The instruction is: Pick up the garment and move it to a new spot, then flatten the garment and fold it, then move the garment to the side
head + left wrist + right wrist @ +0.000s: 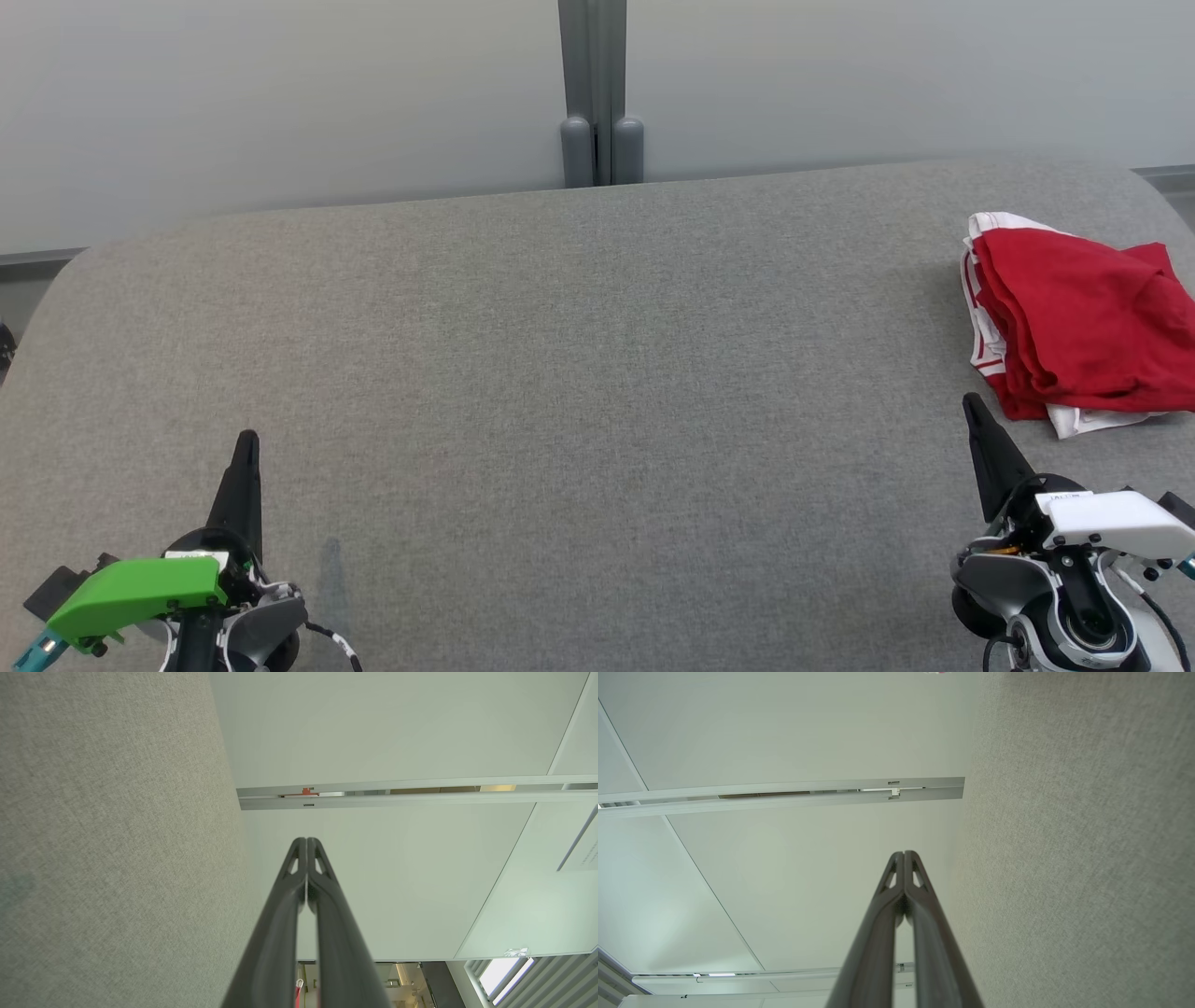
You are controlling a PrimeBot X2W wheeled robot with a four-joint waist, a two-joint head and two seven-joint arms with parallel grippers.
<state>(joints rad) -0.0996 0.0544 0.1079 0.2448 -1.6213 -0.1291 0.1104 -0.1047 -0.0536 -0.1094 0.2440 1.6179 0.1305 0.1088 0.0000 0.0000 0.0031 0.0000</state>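
The garment (pixel 1083 322) is red with white striped trim and lies folded in a rough pile at the far right of the grey table (pixel 579 373), partly cut off by the head view's right edge. My right gripper (pixel 971 403) is shut with nothing in it, its tip just below and left of the garment, apart from it. At the lower left my left gripper (pixel 247 439) is shut and empty too, far from the garment. In the left wrist view the left gripper (pixel 306 840) has its tips pressed together; the right gripper (pixel 904 853) in the right wrist view stands the same.
A pale wall with a grey post (pixel 597 93) rises behind the table's far edge. The table's rounded corners show at the back left and back right. Grey felt surface (pixel 112 849) fills one side of each wrist view.
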